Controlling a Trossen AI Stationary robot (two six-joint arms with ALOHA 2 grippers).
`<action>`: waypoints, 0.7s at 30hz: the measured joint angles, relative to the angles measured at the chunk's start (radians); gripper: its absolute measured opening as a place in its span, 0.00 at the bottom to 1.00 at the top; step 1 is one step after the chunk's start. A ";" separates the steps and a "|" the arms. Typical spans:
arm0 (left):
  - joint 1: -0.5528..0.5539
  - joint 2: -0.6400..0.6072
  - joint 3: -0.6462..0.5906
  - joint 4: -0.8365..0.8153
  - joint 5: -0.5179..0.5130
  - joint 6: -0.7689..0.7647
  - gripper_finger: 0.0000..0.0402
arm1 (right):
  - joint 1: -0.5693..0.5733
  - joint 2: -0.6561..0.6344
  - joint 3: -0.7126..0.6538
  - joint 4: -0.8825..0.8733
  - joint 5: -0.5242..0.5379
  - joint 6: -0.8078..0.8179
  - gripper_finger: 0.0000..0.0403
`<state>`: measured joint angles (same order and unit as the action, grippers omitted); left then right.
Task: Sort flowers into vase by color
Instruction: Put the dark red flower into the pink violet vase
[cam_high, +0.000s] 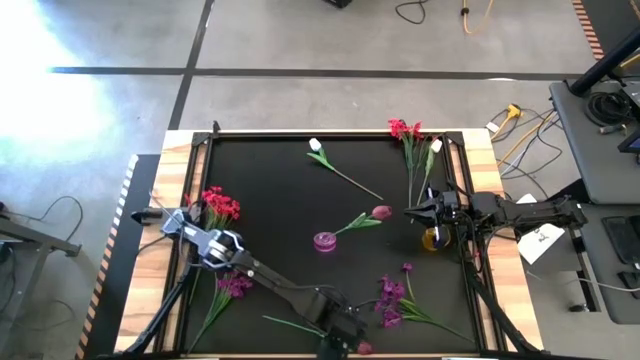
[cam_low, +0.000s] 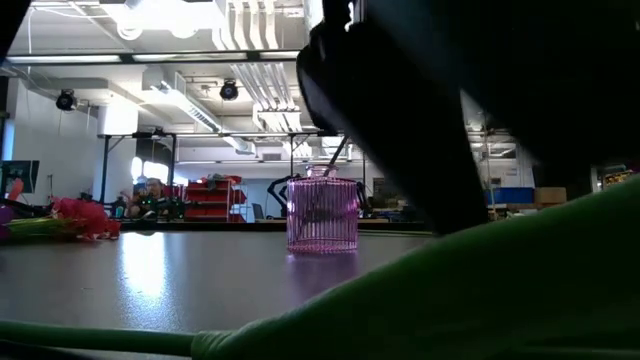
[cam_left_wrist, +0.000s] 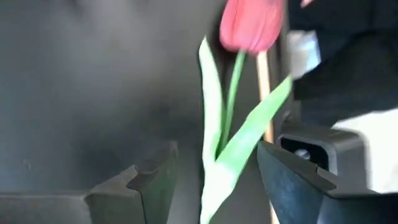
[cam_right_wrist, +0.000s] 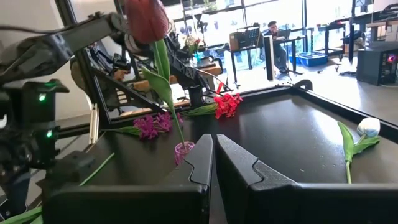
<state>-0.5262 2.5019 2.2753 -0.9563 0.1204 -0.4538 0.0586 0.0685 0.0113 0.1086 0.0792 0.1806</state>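
A red tulip (cam_left_wrist: 249, 25) on a green stem with leaves lies on the black table at the near edge; its bloom (cam_high: 365, 347) shows beside my left gripper (cam_high: 342, 335). That gripper (cam_left_wrist: 214, 168) is open, one finger on each side of the stem, and I see no touch. A dark red tulip (cam_high: 380, 212) stands in the small pink vase (cam_high: 325, 241) and leans toward the table's right; it also shows in the right wrist view (cam_right_wrist: 146, 18). My right gripper (cam_high: 410, 211) is shut and empty just right of that bloom.
A yellow vase (cam_high: 435, 238) stands by my right gripper. Red blooms (cam_high: 220, 205) and purple ones (cam_high: 235, 285) lie at the left, a purple cluster (cam_high: 390, 300) at the near right. A white bud (cam_high: 318, 146) and red flowers (cam_high: 405, 130) lie at the far side.
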 joint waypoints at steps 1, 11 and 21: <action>-0.004 0.022 0.037 -0.039 -0.001 0.004 0.51 | 0.000 0.000 0.000 0.000 0.000 0.000 0.03; -0.001 0.048 -0.008 -0.026 0.006 0.018 0.46 | 0.000 0.000 0.000 0.000 0.000 0.000 0.03; 0.007 0.050 -0.019 0.024 -0.090 0.045 0.03 | 0.000 0.000 0.000 0.000 0.000 0.000 0.03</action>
<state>-0.5192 2.5516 2.2559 -0.9325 0.0302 -0.4093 0.0582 0.0685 0.0113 0.1085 0.0795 0.1802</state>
